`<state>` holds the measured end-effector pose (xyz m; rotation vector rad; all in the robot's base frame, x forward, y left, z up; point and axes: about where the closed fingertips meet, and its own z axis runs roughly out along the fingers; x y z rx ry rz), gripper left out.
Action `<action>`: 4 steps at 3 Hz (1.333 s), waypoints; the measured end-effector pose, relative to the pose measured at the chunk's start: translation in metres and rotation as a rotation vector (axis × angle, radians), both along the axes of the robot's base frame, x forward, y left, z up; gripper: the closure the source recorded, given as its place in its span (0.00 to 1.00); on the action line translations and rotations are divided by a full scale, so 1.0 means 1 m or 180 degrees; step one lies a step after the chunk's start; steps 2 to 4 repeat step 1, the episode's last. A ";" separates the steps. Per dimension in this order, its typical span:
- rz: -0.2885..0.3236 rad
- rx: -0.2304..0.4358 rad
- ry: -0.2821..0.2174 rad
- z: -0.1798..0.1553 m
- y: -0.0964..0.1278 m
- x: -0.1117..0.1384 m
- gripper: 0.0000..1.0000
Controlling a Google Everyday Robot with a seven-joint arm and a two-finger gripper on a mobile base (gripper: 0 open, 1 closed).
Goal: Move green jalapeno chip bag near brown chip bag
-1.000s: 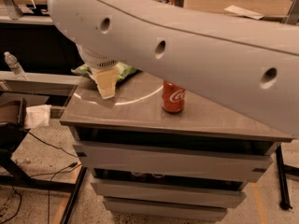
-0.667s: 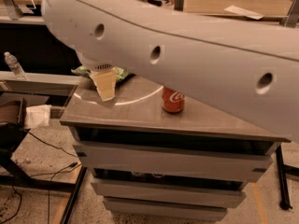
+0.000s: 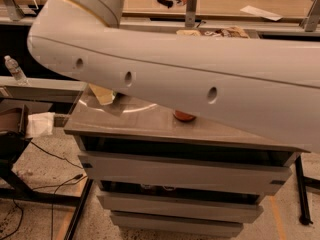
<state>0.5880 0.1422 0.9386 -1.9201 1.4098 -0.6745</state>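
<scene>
From my remote console, the robot's broad white plastic arm link (image 3: 200,79) fills the camera view, running from ten o'clock down to three o'clock above a grey metal drawer cabinet (image 3: 150,126). The gripper is mostly out of sight behind that link, somewhere over the cabinet's far side, so I cannot tell how it is set. A cream-yellow gripper finger pokes out under the arm at the cabinet top's ten o'clock corner and is held above the metal. I cannot make out the green jalapeno chip bag or the brown chip bag, because the arm covers both. The orange-red base of a soda can (image 3: 184,116) stands on the cabinet top near its middle, at three o'clock from the finger and well apart from it. At nine o'clock of the cabinet, a white crumpled cloth (image 3: 40,124) lies just beside its edge. A clear plastic water bottle (image 3: 15,70) stands further out at ten o'clock. Black cables (image 3: 50,184) trail over the speckled floor at seven o'clock.
</scene>
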 end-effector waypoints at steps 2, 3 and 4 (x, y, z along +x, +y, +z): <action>-0.0080 0.0027 -0.0102 0.007 -0.002 0.006 0.00; -0.0080 0.0027 -0.0102 0.007 -0.002 0.006 0.00; -0.0080 0.0027 -0.0102 0.007 -0.002 0.006 0.00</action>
